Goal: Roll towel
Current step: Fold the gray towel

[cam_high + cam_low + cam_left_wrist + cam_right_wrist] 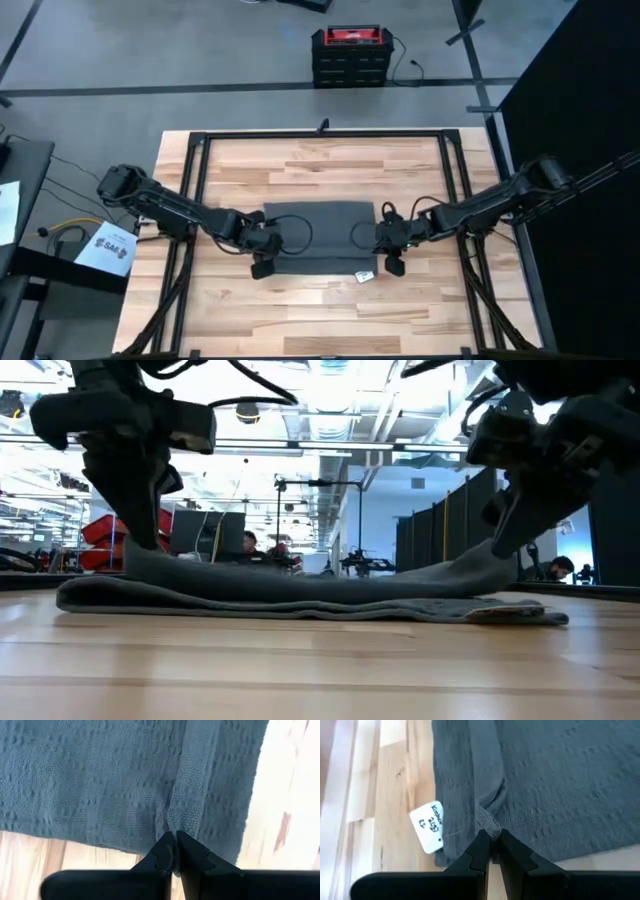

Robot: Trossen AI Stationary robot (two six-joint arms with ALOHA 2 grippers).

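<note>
The dark grey towel [315,238] lies in the middle of the wooden table, a fold near its near edge lifted between my grippers, its small white tag [427,826] at the near right corner. My left gripper [262,246] is shut on the towel's left edge. My right gripper [386,243] is shut on its right edge. In the low view both side edges rise a little off the table at the fingers, while the cloth under the fold [310,598] rests on the wood. My left gripper pinches the towel's left edge [172,826] between its two fingers, nearer the near corner than the far one. The fingers slant down from the table's left. The pinched cloth is drawn up into a narrow ridge, and the rest lies on the table. My right gripper pinches the towel's right edge [489,826] between its two fingers, a short way from the tag corner. The fingers slant down from the table's right. The cloth puckers and lifts at the fingertips, and the cloth under the fold lies on the table.
A black frame [320,133] runs around the table top. Bare wood [320,310] shows between the towel and the near edge, and about as much of it on the far side [320,165]. A red and black case [350,55] stands on the floor beyond the table.
</note>
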